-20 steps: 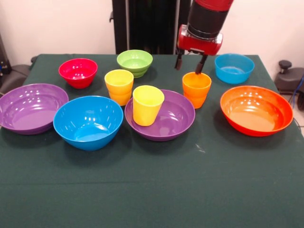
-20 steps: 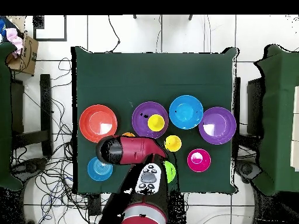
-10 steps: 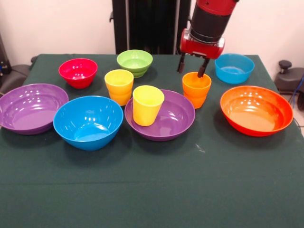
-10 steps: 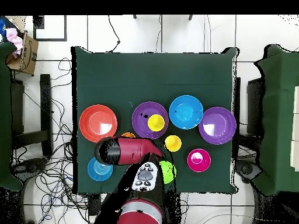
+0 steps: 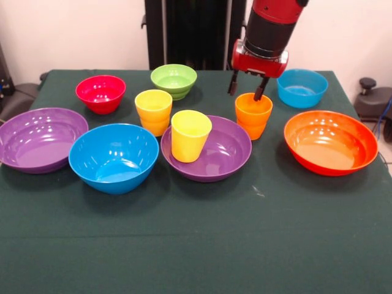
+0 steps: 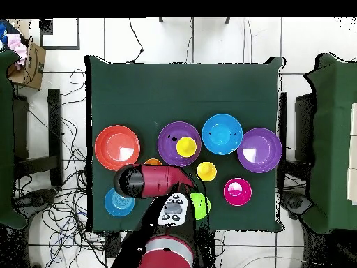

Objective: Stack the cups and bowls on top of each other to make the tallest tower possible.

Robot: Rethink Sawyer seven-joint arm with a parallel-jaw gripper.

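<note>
My gripper (image 5: pixel 247 90) is open and hangs just above the far rim of the orange cup (image 5: pixel 253 115). One finger (image 5: pixel 260 92) is over the cup's mouth and the other is beyond its far left side. One yellow cup (image 5: pixel 190 136) stands inside the middle purple bowl (image 5: pixel 223 153). A second yellow cup (image 5: pixel 153 111) stands on the table. No pile shows. In the overhead view the arm (image 6: pixel 150 180) hides the gripper, and only a sliver of the orange cup (image 6: pixel 152 162) shows.
The large blue bowl (image 5: pixel 113 157) and the second purple bowl (image 5: pixel 38 138) are at the left. The large orange bowl (image 5: pixel 331 142) is at the right. Small red (image 5: pixel 100 93), green (image 5: pixel 174 80) and blue (image 5: pixel 301 87) bowls line the far side.
The gripper has shifted only slightly over the orange cup. In the overhead view the arm's upper links have swung a little. No cup or bowl has moved.
</note>
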